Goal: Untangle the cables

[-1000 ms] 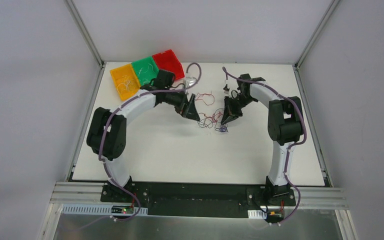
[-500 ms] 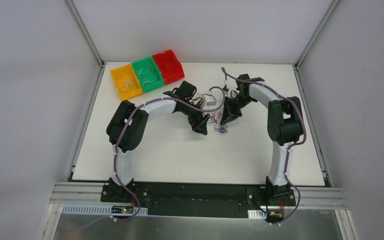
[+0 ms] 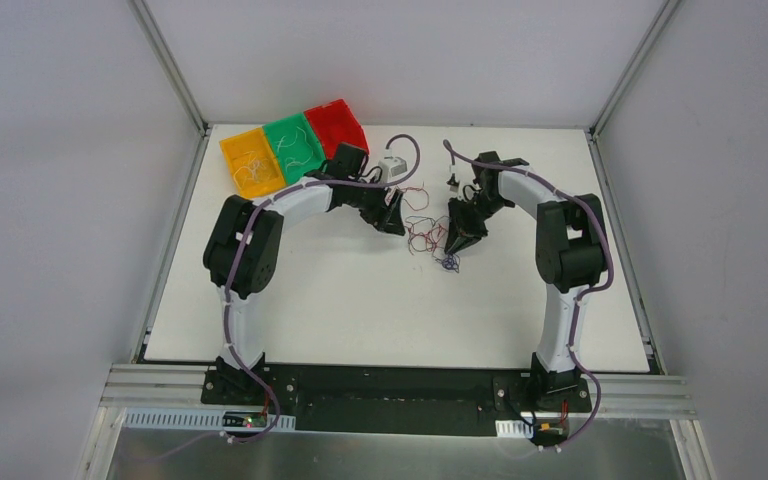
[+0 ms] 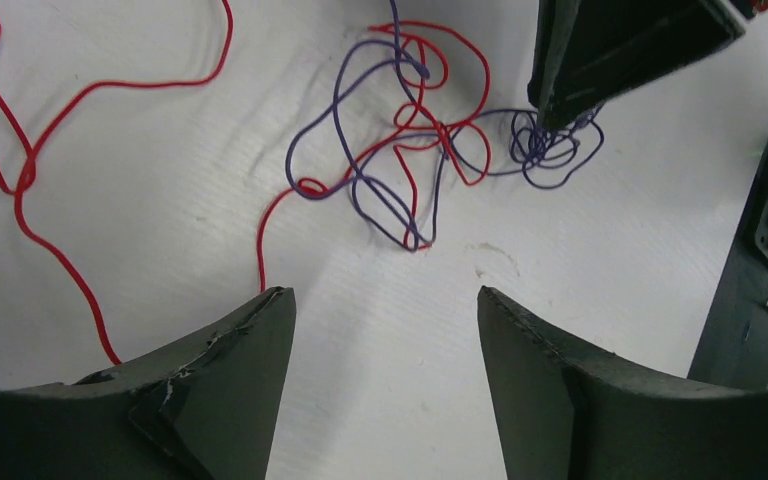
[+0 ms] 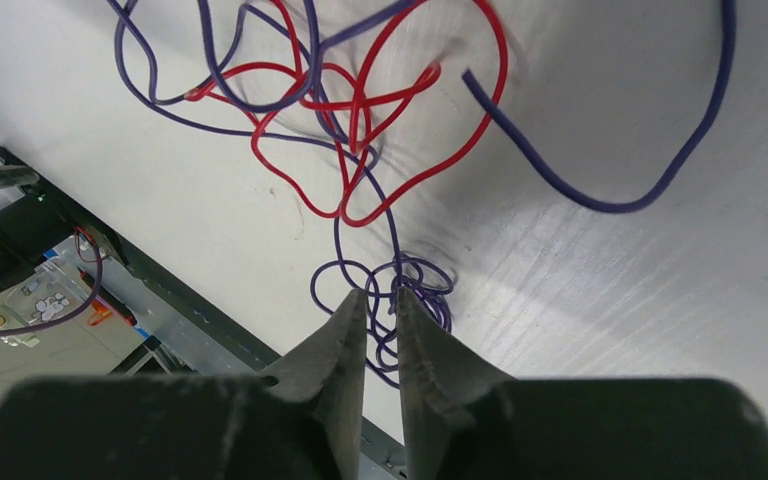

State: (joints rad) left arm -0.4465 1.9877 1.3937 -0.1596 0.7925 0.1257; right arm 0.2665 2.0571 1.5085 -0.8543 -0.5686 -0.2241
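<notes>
A tangle of thin red and purple cables lies mid-table between my grippers. In the left wrist view a long red cable trails left, and red and purple loops knot together. A small purple coil lies to their right. My left gripper is open and empty, its jaws wide apart just short of the tangle. My right gripper is just opening at the purple coil, with a strand running between its nearly closed jaws. No whitish or dark cables show in the tangle.
Yellow, green and red bins stand at the table's back left, with thin wires inside the yellow and green ones. A small white box hangs by the left wrist. The black frame rail runs along the table's near edge.
My left arm swung in over the tangle and came down lower with its gripper open. My right gripper stayed at the purple coil.
</notes>
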